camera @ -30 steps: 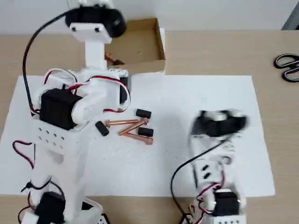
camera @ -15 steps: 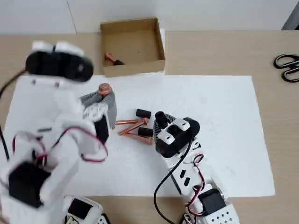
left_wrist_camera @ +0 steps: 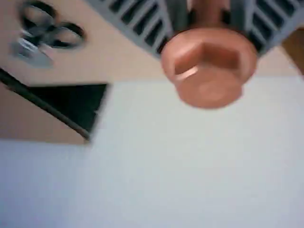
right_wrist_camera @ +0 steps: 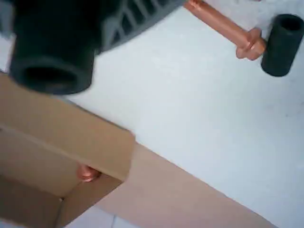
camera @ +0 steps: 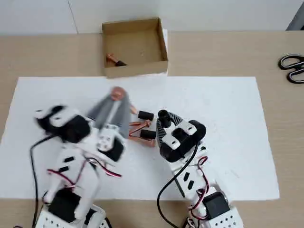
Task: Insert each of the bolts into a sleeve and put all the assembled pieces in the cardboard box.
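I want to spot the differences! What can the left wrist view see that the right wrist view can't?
Left wrist extras: a copper bolt held in the left pincer, and scissors on the table. Right wrist extras: a black sleeve in the right pincer, the box holding a second bolt, plus a loose bolt and loose sleeve. Both: the white sheet and the tan table.

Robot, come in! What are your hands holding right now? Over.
Left gripper shut on a bolt. Right gripper shut on a sleeve. Loose bolts, sleeves on paper between them. One piece in cardboard box.
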